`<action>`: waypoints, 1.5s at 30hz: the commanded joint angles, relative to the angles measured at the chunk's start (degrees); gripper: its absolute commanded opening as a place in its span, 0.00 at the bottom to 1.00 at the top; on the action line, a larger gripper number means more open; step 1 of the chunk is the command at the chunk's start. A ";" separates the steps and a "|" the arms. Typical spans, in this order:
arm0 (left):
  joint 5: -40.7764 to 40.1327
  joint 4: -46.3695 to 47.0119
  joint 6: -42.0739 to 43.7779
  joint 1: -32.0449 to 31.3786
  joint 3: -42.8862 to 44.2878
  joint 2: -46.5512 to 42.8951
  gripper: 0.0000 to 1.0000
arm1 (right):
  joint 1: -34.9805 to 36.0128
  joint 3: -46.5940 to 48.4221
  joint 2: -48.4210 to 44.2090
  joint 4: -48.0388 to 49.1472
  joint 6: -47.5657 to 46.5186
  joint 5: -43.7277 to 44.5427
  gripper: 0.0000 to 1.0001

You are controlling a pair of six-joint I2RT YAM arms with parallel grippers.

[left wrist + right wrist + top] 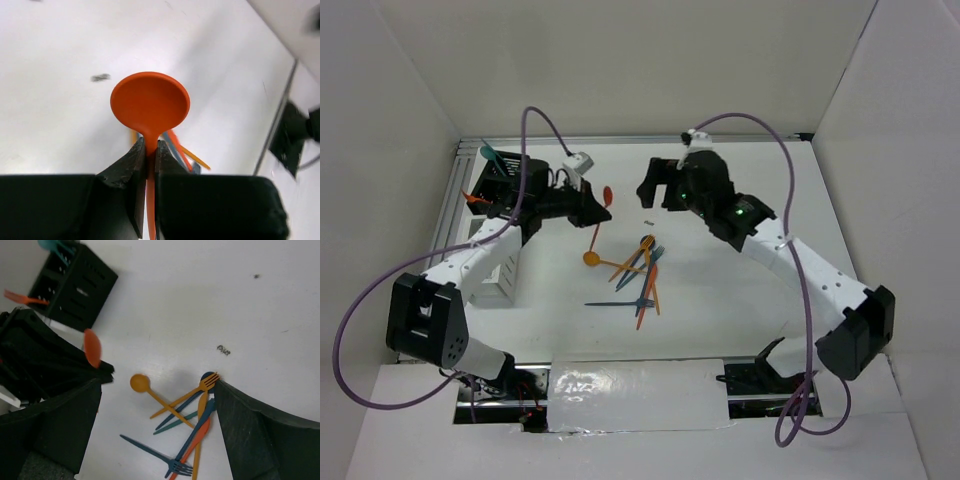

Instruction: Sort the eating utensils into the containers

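Note:
My left gripper [597, 207] is shut on an orange spoon [607, 194], pinched at the neck with its round bowl [150, 102] sticking out past the fingertips above the table. Several utensils [642, 274] lie crossed in a pile mid-table: a yellow spoon [140, 383], a yellow fork [209, 381], a dark blue fork [176, 466], teal and orange pieces. My right gripper [157, 440] is open and empty, hovering above the pile. The black caddy [506, 178] at back left holds a teal utensil [488, 153] and an orange one [475, 199]. The white caddy [502, 274] stands nearer, partly under my left arm.
An aluminium rail [450, 195] runs along the table's left edge behind the caddies. A small dark speck [648, 222] lies on the table between the grippers. White walls close in the back and sides. A white pad [635, 385] lies between the arm bases.

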 commanded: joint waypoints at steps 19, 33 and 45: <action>-7.82 37.21 -20.63 42.92 -0.26 0.05 0.00 | -13.68 -7.06 -7.55 9.13 3.06 -11.21 1.00; -1.68 59.44 -17.56 45.40 -2.72 12.44 0.00 | -15.98 -6.45 1.50 13.53 3.50 -12.27 1.00; 0.19 55.51 -13.51 45.22 2.03 17.99 0.08 | -14.92 -4.69 4.14 14.06 3.51 -12.27 1.00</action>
